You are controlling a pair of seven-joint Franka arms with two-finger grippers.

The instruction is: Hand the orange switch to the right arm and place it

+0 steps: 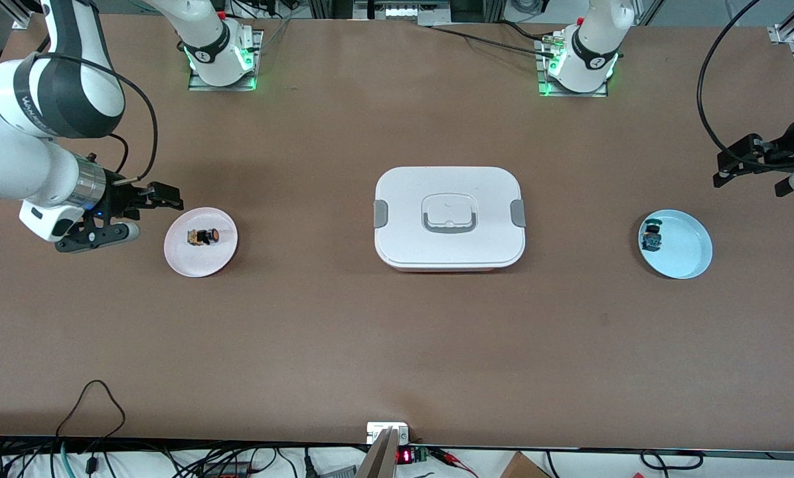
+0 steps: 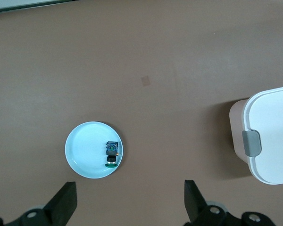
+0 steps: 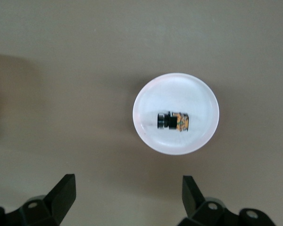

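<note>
Only obstacle mid-table — closed white box (image 1: 449, 218), between pink plate (image 1: 200, 259) and blue plate (image 1: 686, 262). Bare tabletop (image 1: 304, 345) all around each plate.

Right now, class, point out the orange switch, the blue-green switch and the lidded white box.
orange switch (image 1: 202, 236), front view, its body.
blue-green switch (image 1: 651, 236), front view, its body.
white box (image 1: 403, 199), front view, bare lid.

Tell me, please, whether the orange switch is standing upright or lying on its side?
On its side: the orange switch lies flat on the pink plate, its cap pointing sideways.
</note>
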